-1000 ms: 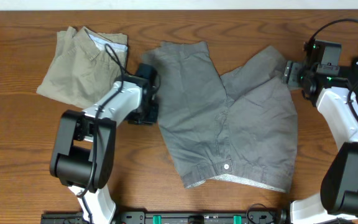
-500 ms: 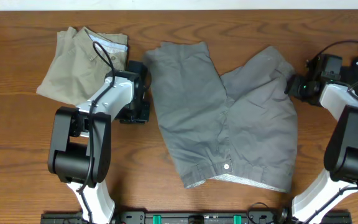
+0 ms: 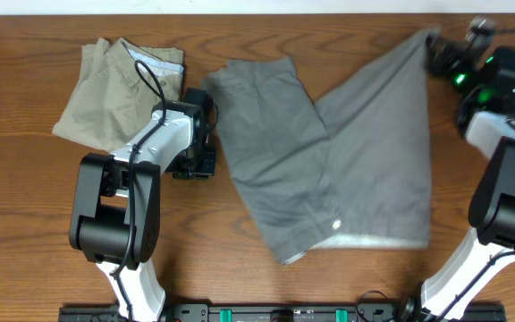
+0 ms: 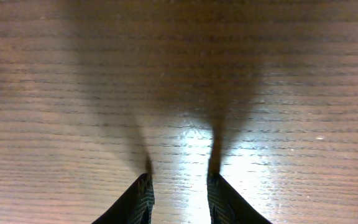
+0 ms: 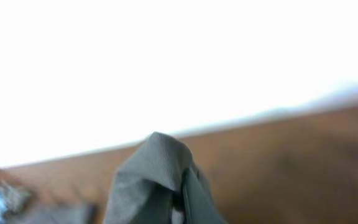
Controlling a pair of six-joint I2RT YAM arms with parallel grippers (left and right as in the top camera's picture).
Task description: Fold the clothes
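first, khaki-olive shorts (image 3: 119,89): lay bunched in a loose fold at the far left of the table (image 3: 25,197), apart from both arms.
left gripper (image 4: 179,186): released, its fingers parted over bare wood with nothing between them; it sat between the two garments, just beside the left edge of the grey shorts (image 3: 329,170).
grey shorts: spread mid-table, waistband toward the near edge with a button (image 3: 336,225) and pale lining (image 3: 374,240) showing; left leg flat, right leg drawn taut up toward the far right corner.
right gripper (image 3: 436,45): clenched on the hem of that right leg, judging by the cloth peaked at its tip in the right wrist view; its fingers themselves were hardly visible there.
step in hand: likely the straightening of the grey shorts, the right leg raised and pulled toward the far edge to smooth it.
next move: would call for letting the held hem go so that the right leg lies flat beside the left leg; the free left arm could pin the cloth so the whole garment did not drag.
containers: none in view; no bin, basket or tray showed.
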